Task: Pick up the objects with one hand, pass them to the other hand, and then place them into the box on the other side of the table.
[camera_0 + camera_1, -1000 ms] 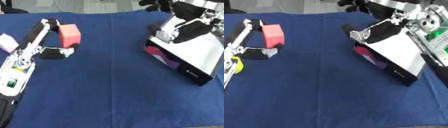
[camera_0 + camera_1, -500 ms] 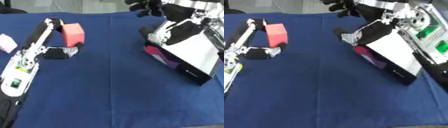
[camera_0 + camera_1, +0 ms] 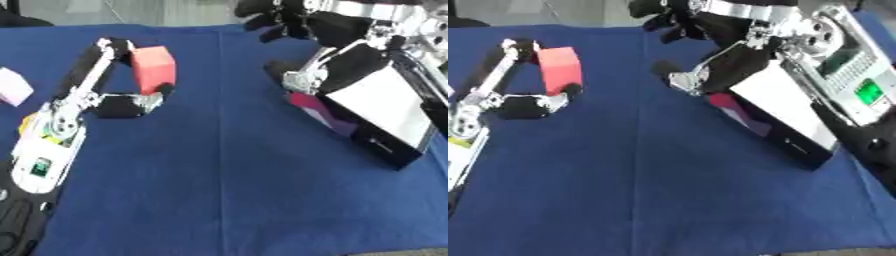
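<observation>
Fingers of left hand (image 3: 131,100) grip red block (image 3: 154,69); right hand (image 3: 284,22) spread; blue tablecloth (image 3: 219,190).

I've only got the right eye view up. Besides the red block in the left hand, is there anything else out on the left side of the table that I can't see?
Observer: Yes. The left eye view shows a pale pink block lying on the blue table at the picture's far left edge, outboard of the left arm.
Operator: Is it up against the arm?
Observer: No. A strip of blue table shows between the pale pink block and the left arm, so they are apart.
</observation>
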